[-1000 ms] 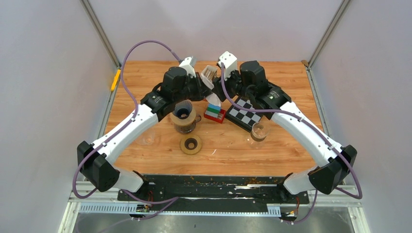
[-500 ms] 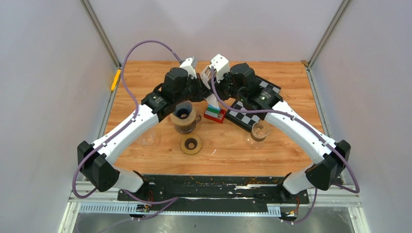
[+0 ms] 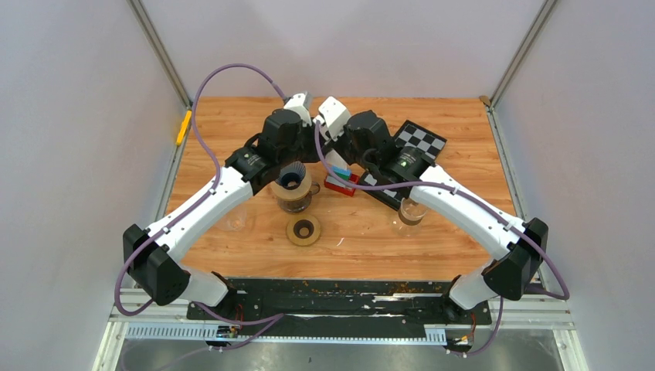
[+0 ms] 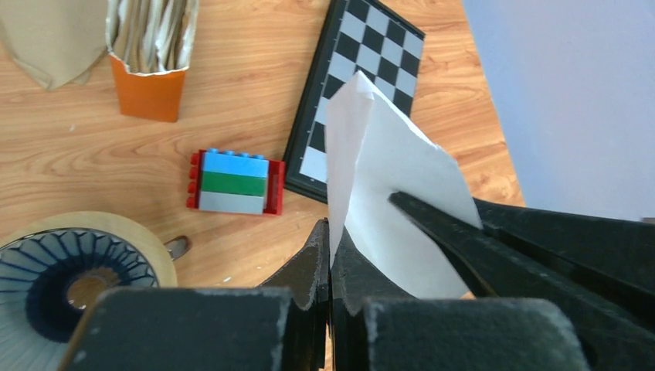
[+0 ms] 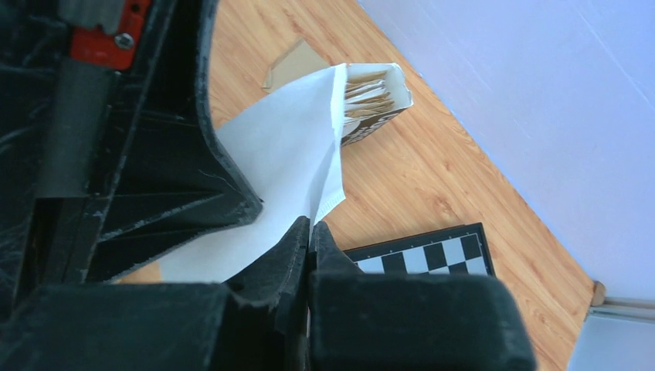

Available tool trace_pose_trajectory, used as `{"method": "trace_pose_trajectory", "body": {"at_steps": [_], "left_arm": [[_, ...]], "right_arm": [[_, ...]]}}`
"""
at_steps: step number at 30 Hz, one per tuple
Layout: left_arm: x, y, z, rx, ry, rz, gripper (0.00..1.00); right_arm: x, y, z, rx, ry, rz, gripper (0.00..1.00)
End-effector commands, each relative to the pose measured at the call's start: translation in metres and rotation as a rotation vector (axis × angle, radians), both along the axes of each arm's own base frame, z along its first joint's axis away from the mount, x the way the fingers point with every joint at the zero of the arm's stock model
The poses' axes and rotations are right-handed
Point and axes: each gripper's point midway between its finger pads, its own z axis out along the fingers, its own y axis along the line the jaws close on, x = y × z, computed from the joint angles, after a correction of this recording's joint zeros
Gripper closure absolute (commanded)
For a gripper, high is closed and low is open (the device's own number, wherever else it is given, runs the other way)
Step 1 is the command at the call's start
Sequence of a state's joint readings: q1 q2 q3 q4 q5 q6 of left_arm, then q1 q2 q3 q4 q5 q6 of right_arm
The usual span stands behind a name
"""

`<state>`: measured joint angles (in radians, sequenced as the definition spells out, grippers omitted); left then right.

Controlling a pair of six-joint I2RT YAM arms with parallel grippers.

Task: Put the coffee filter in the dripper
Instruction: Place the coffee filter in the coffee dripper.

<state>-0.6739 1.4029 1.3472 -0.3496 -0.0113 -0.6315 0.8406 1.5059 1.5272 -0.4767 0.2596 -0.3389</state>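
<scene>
The ribbed dark-blue cone dripper, on its wooden collar, stands open-mouthed on a glass carafe. Just behind and above the dripper, the folded white paper coffee filter hangs in the air, with the left gripper and right gripper both clenched on it. Best to ease its layers apart gently, without tearing, then lower it point-first into the dripper.

Checkerboard beside brick block; glass & wood ring nr front.

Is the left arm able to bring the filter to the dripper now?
Probably not yet: the right gripper is also shut on the paper filter. The dripper itself stands uncovered nearby.
</scene>
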Motion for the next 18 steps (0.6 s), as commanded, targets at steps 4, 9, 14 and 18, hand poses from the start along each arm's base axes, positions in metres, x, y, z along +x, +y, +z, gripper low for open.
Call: {"method": "trace_pose_trajectory", "body": {"at_steps": [4, 9, 14, 18], "left_arm": [[0.006, 0.019, 0.011, 0.059, -0.054, 0.077, 1.00], [0.007, 0.021, 0.010, 0.071, -0.055, 0.088, 1.00], [0.009, 0.024, 0.010, 0.083, -0.064, 0.098, 1.00], [0.009, 0.028, 0.012, 0.089, -0.077, 0.108, 1.00]], "right_arm": [[0.011, -0.008, 0.029, 0.015, -0.097, -0.073, 1.00], [0.010, -0.010, 0.030, 0.019, -0.101, -0.076, 1.00], [0.009, -0.011, 0.027, 0.017, -0.101, -0.080, 1.00], [0.008, -0.013, 0.025, 0.017, -0.100, -0.080, 1.00]]}}
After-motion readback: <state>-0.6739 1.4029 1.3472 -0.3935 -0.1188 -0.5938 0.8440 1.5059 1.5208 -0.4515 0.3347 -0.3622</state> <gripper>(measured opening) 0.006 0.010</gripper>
